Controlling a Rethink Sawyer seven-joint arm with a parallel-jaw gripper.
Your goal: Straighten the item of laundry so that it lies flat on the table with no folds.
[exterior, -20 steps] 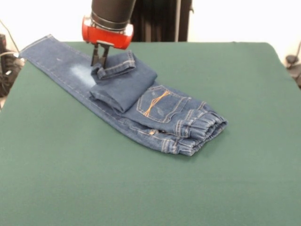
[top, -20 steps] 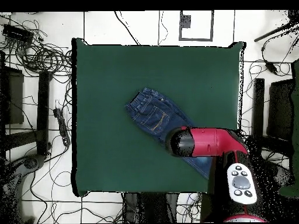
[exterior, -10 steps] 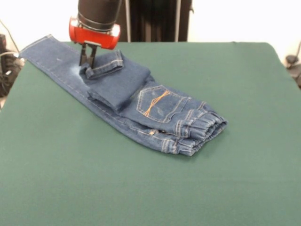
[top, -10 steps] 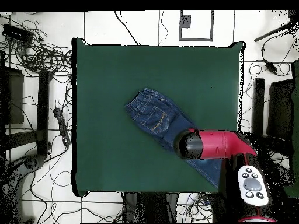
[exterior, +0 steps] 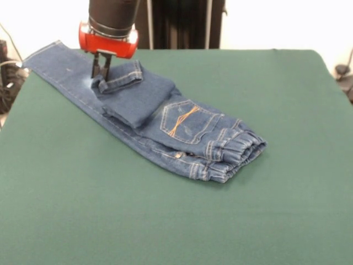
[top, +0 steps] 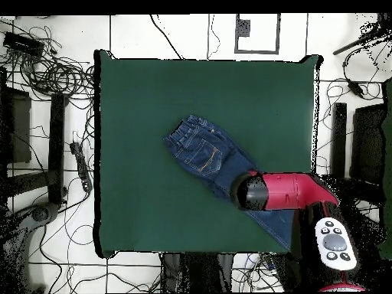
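The small blue denim jeans (exterior: 182, 124) lie on the dark green table (exterior: 176, 221), waistband toward the front right, orange-stitched pocket up. One leg stretches to the far left corner. The other leg is folded back over it, its cuff (exterior: 118, 77) raised. My gripper (exterior: 101, 72) comes down from the red and black arm and is shut on that cuff. In the overhead view the jeans (top: 203, 149) run diagonally and the arm (top: 283, 191) hides the gripper and the cuff.
The straight leg's hem (exterior: 47, 52) reaches the table's far left edge. Cables and stands (top: 46, 69) lie on the floor around the table. Dark equipment (exterior: 187, 22) stands behind the far edge.
My gripper has moved left and a little farther back with the cuff, pulling the folded leg along the straight leg. The waistband end has stayed put.
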